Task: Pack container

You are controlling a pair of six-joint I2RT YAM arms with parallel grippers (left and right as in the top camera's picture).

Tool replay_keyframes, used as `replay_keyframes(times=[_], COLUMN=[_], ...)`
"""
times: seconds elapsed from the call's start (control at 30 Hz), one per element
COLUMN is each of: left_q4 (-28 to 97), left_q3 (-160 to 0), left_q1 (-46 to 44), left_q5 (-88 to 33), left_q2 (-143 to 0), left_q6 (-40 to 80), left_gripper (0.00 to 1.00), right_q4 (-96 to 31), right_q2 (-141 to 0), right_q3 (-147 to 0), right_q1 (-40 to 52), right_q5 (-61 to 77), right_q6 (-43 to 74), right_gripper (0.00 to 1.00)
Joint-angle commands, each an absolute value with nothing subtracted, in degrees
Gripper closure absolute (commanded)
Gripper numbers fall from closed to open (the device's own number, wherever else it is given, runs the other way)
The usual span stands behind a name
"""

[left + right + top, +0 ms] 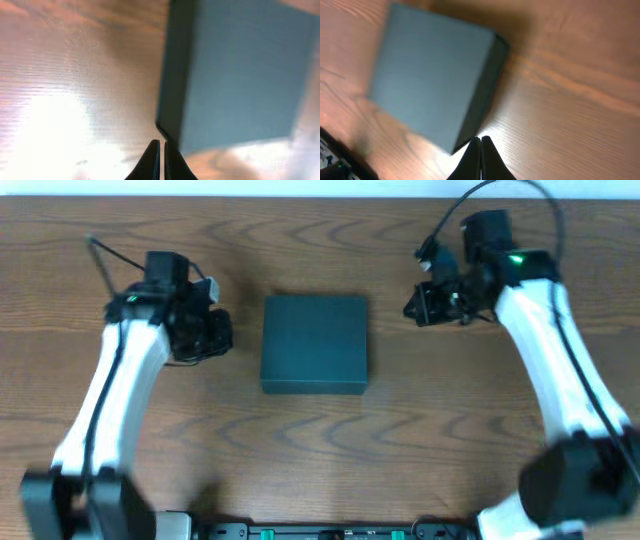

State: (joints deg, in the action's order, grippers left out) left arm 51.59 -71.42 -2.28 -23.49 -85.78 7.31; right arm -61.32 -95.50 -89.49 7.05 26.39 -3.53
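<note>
On the table [300, 450], container [314, 340], lid shut; at its nine o'clock, left gripper [161, 145] closed, empty; at two o'clock, right gripper [480, 139] closed, empty.

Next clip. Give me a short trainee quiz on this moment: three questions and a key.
1. True or false: the container has its lid closed.
2. The container lies: A) between the left gripper and right gripper, held by neither; B) clamped in one gripper; C) on a tray.
3. Fill in: both grippers are ____ (open or shut).
Key: 1 true; 2 A; 3 shut.
</note>
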Motion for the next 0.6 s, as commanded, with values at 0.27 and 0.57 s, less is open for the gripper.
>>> replay_keyframes(times=[0.27, 0.57], left_q4=[63.2, 65.4], left_q3=[-44.1, -43.8], left_q1=[-2.3, -2.3], left_q5=[-29.4, -29.7], left_q2=[-29.0, -20.6], left_q6=[1.7, 11.1], left_gripper=[0.94, 0.05], right_q4=[-49.1, -49.5], right_q2=[-44.7, -25.0], right_q3=[-43.5, -35.2], right_q1=[29.1, 37.6], right_q5=[19.6, 16.5], right_q6=[23.9, 36.8], right_gripper=[0.98, 0.01])
